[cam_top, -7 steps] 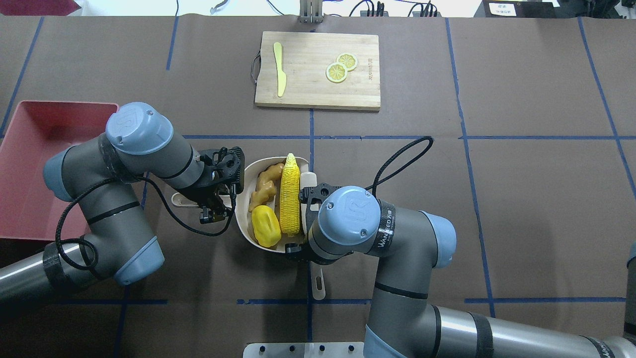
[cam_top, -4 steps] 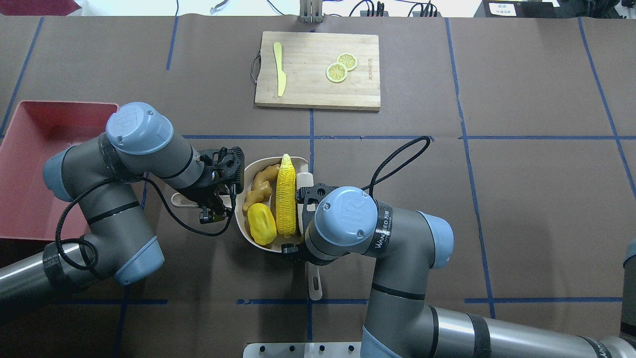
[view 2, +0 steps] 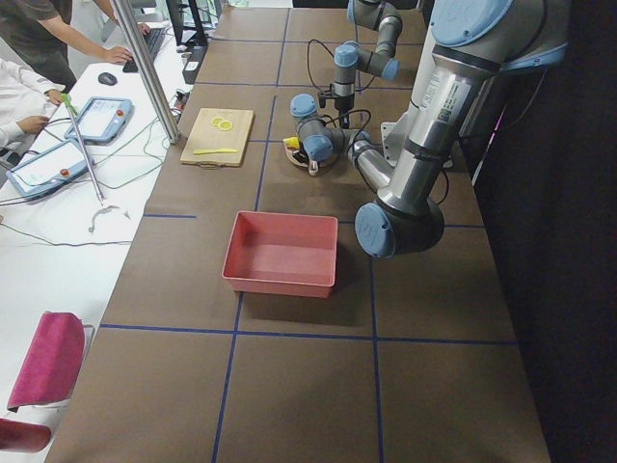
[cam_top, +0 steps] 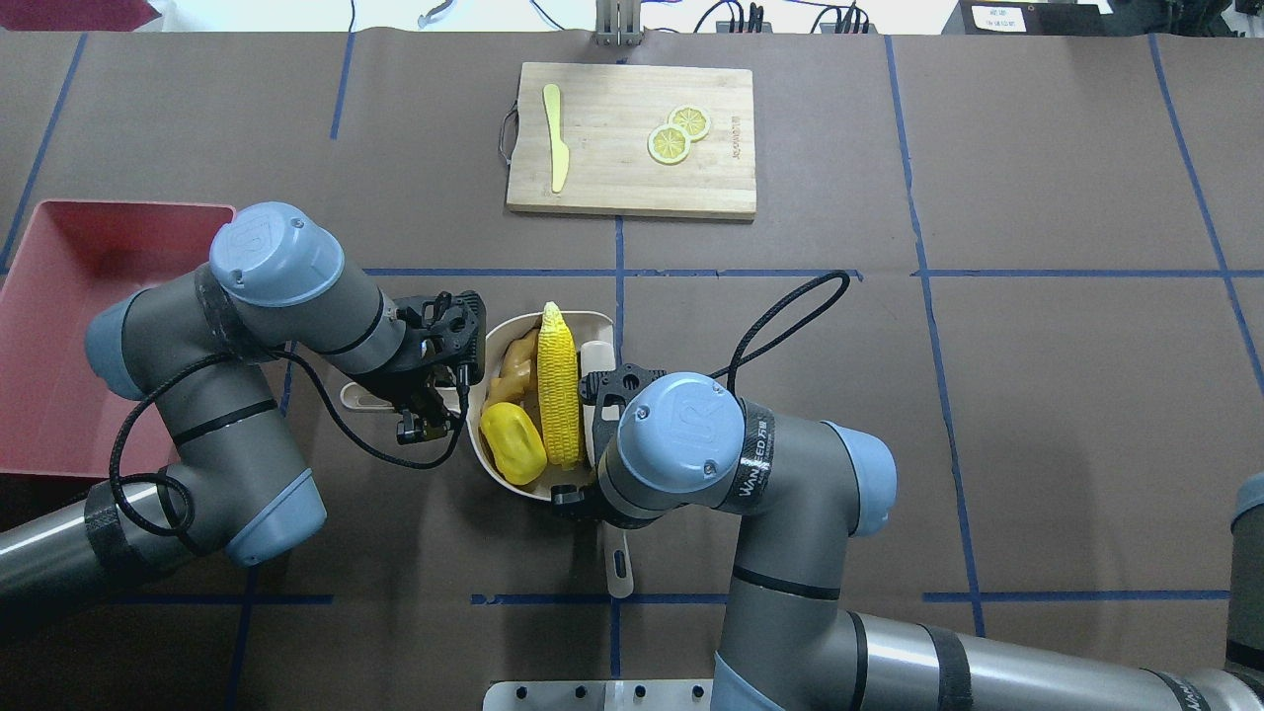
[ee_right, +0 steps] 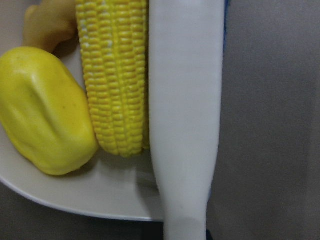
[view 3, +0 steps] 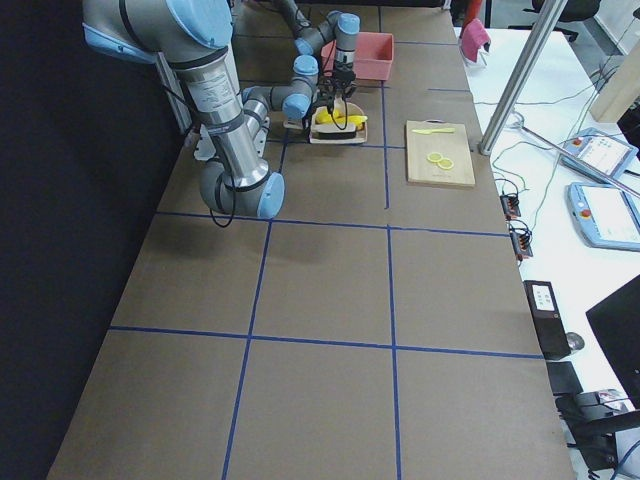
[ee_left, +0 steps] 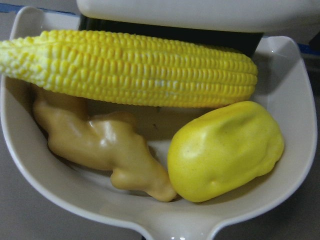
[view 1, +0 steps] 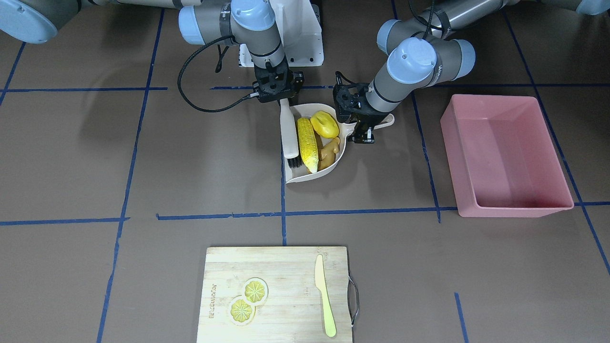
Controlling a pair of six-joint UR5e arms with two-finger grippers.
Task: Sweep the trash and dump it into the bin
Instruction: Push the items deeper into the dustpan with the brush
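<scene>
The beige dustpan (cam_top: 491, 341) lies at the table's middle. It holds all the trash: the corn cob (cam_top: 558, 395), the rounded yellow lump (cam_top: 513, 442) and the tan ginger root (cam_top: 518, 363). My left gripper (cam_top: 434, 393) is shut on the dustpan's handle (view 1: 387, 121). My right gripper (view 1: 281, 97) is shut on a white brush (view 1: 289, 133) pressed against the corn's side. The wrist views show the corn (ee_left: 130, 67), lump (ee_left: 225, 150), ginger (ee_left: 100, 145) and brush (ee_right: 185, 125) close up. The pink bin (cam_top: 59, 296) stands empty at the left edge, behind my left arm.
A wooden cutting board (cam_top: 632, 188) lies at the far middle with a yellow-green knife (cam_top: 556, 148) and two lemon slices (cam_top: 678, 133). Blue tape lines cross the brown table cover. Operators sit at a side desk in the exterior left view (view 2: 29, 87).
My right gripper has moved the brush leftward, pushing the corn, lump and ginger deeper into the dustpan. My left arm and the dustpan have stayed still.
</scene>
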